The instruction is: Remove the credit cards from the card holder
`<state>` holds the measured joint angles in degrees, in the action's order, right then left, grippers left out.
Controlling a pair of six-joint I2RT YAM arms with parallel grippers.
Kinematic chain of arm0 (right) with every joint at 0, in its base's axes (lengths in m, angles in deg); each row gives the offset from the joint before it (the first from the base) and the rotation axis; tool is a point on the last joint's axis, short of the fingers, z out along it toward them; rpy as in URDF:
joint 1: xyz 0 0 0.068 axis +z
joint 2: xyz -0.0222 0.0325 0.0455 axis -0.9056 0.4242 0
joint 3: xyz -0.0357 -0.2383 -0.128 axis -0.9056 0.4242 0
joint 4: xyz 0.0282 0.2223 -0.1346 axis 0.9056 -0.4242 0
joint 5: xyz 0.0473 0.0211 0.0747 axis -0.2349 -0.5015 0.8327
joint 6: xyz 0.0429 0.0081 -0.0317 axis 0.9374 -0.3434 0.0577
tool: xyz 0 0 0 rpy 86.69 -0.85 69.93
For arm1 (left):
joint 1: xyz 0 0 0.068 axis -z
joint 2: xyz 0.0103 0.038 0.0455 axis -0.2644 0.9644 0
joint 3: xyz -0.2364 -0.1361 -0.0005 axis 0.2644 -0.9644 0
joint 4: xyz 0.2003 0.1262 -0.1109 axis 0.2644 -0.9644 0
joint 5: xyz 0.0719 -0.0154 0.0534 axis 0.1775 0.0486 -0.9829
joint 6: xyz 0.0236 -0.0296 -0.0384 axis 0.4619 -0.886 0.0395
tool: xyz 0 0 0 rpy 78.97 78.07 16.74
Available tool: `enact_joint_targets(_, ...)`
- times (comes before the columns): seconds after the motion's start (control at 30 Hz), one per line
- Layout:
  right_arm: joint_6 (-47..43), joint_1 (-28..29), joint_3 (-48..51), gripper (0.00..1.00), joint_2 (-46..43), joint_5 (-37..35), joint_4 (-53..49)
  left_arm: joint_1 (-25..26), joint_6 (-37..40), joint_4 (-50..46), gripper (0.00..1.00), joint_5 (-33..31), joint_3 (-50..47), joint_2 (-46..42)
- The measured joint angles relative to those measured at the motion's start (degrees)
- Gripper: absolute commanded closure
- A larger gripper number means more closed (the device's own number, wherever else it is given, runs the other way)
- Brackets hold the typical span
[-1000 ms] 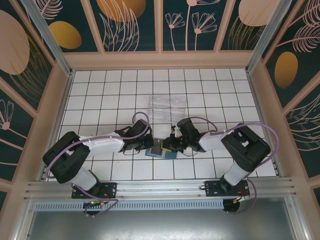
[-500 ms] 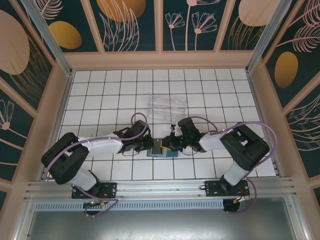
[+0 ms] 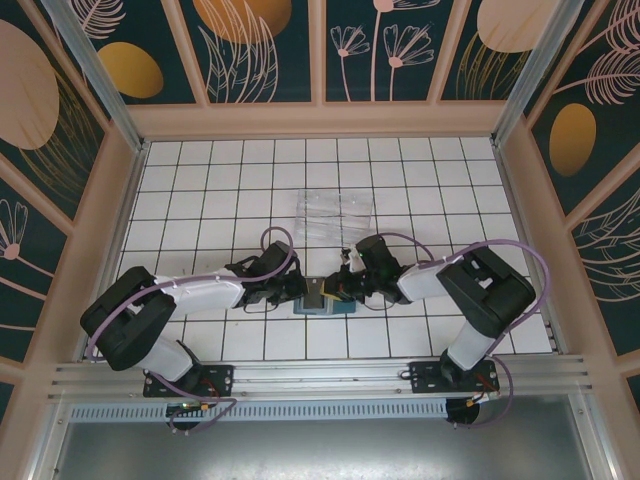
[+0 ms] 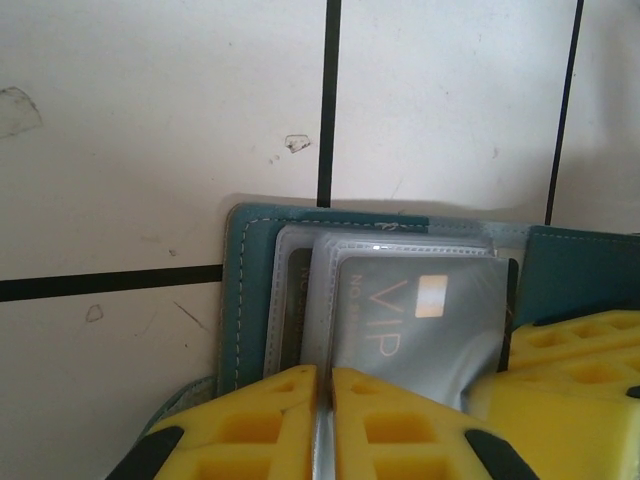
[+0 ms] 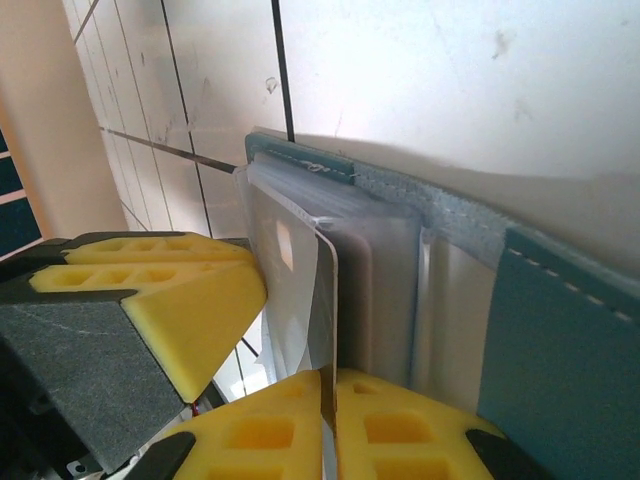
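Note:
The teal card holder (image 3: 322,306) lies open on the tiles between both arms. Its teal edge (image 4: 238,290) frames clear pockets, one with a dark card (image 4: 297,300) tucked in. A greyish credit card (image 4: 420,320) marked VIP sticks partly out of a pocket. My left gripper (image 4: 324,385) is shut on a thin clear pocket sheet of the holder. My right gripper (image 5: 330,385) is shut on the greyish card's edge (image 5: 305,280), beside the holder's teal cover (image 5: 560,340). The two grippers (image 3: 303,290) (image 3: 338,290) nearly touch over the holder.
A clear plastic tray (image 3: 335,213) sits two tiles behind the holder. The left gripper's yellow finger (image 5: 150,290) is close beside the held card. Peach-framed dark teal side walls (image 3: 110,200) bound the white tiled floor.
Both grippers have stayed on the holder. The left arm's elbow has shifted slightly left and the right arm has leaned in a little; the holder has not visibly moved.

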<state>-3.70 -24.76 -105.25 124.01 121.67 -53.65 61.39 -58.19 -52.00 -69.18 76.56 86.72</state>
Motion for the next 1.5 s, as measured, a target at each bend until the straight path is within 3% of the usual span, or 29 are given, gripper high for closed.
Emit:
enact_joint_targets(0.53, -7.3, -3.9, 0.0, 0.92, -5.8, -0.5, -10.5, 0.1, 2.3, -3.3, 0.87, -0.1, 1.8, 0.8)
enact_joint_targets(0.9, -17.0, -8.2, -5.4, 0.96, -15.5, -6.7, -26.4, 0.1, 3.9, -7.6, 0.84, -1.8, 3.8, 0.8)
enact_joint_targets(1.1, -32.1, -8.2, -18.8, 0.98, -15.0, -14.2, -37.8, -0.3, 4.9, -9.7, 0.81, -4.0, 6.8, -3.0)
enact_joint_targets(1.33, -56.8, -8.8, -33.9, 1.00, -12.2, -24.7, -47.2, -1.8, 7.0, -9.7, 0.79, -7.9, 8.3, -8.1)
enact_joint_targets(1.5, -76.3, -11.3, -43.0, 1.00, -7.1, -27.6, -54.5, -2.2, 8.7, -9.6, 0.79, -9.1, 8.3, -8.2)
